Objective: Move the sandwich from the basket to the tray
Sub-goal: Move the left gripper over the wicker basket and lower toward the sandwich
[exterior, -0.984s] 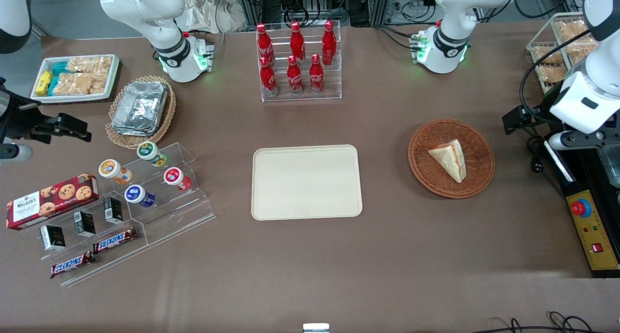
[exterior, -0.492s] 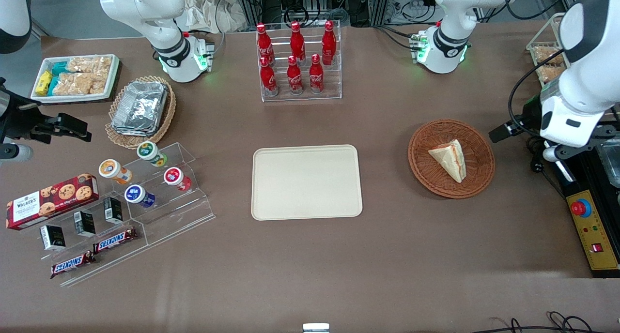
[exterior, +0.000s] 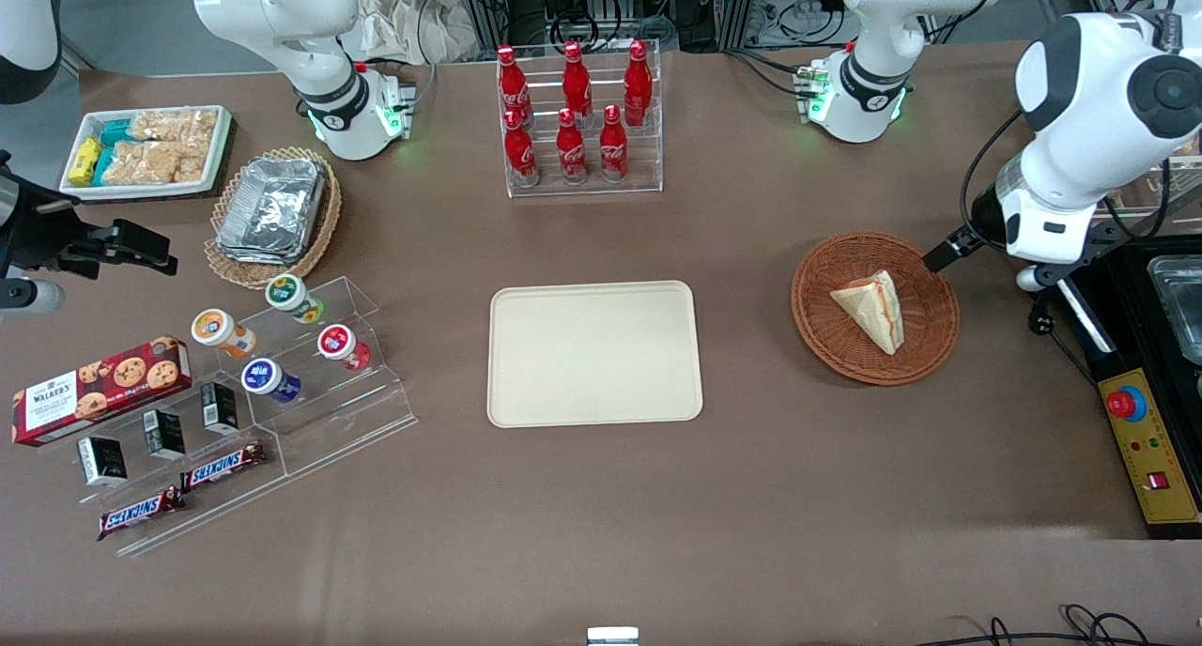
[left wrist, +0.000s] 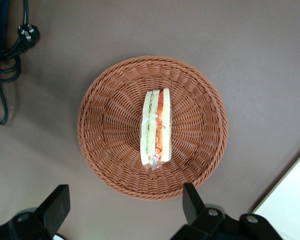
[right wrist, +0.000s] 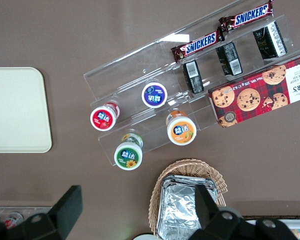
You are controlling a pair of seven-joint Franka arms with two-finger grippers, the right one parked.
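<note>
The sandwich [exterior: 870,310] lies in the reddish-brown wicker basket [exterior: 817,322], toward the working arm's end of the table, resting on its side with the red and green filling stripe facing up. From the wrist camera the same wedge [left wrist: 155,129] sits near the middle of the basket [left wrist: 105,125], wrapped in clear film. The gripper [left wrist: 126,210] hangs above the basket, its two dark fingers [left wrist: 191,201] spread wide with nothing between them and well clear of the sandwich. In the front view the white arm [exterior: 1080,139] reaches in over the table's edge beside the basket. The cream tray [exterior: 526,402] lies flat in the middle of the table, apart from the basket, with nothing on it. A rack of red bottles [exterior: 575,111] stands farther from the front camera than the tray.
</note>
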